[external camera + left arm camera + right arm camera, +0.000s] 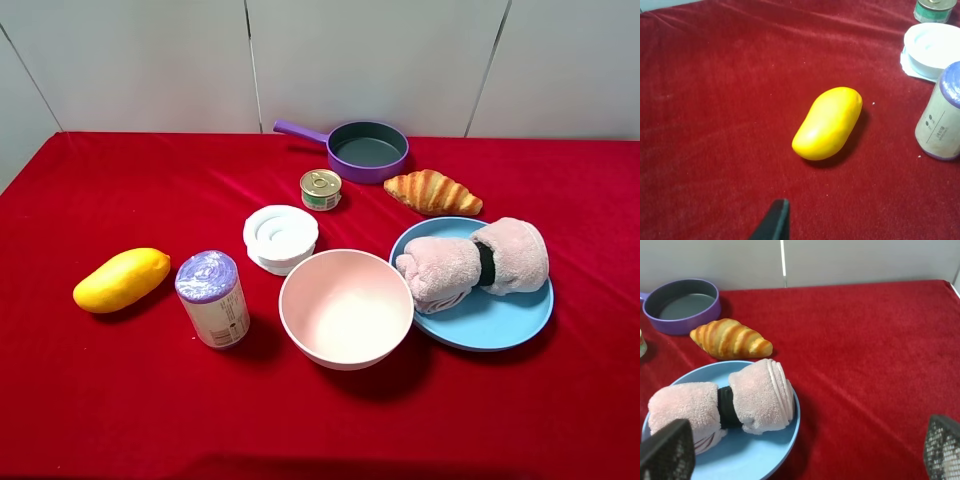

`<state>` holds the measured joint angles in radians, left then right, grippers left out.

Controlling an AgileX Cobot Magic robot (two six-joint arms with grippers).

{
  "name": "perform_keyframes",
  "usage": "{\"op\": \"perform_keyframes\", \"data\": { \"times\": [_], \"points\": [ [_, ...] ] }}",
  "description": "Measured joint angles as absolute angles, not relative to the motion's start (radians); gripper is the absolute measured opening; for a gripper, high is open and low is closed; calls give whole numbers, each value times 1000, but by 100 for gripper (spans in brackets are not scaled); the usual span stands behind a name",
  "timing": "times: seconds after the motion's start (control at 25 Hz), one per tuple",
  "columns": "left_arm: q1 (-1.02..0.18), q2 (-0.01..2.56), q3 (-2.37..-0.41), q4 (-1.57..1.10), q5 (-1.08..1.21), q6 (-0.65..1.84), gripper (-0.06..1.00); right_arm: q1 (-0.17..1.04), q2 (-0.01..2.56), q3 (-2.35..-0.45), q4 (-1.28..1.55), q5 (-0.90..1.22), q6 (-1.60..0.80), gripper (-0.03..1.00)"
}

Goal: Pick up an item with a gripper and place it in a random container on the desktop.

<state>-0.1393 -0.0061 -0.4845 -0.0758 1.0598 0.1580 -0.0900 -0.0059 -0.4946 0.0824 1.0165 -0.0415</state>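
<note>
Yellow and smooth, the mango [121, 279] lay on its side on the red cloth [100, 400], well clear of every container, just beside the purple-lidded canister [212, 298]. Neither arm reached into the high view. The left gripper [774, 222] showed only one dark fingertip at the edge of its wrist view, so I could not tell whether its jaws were apart. The right gripper [805, 450] stood with both mesh pads spread wide and nothing between them, near the blue plate [782, 440] holding the rolled pink towel [720, 402]. I judged the mango's rounded skin the main risk: a pinch off its middle could squirt it sideways into the canister. The pink bowl [346, 307] looked the easiest target.
</note>
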Motion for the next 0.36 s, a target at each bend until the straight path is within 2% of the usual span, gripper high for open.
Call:
{"op": "perform_keyframes", "data": {
  "times": [0.36],
  "points": [
    [-139,-6,-484,-75,1060,157,99,-90,-6,-495,82,1017,-42,69]
  ]
}}
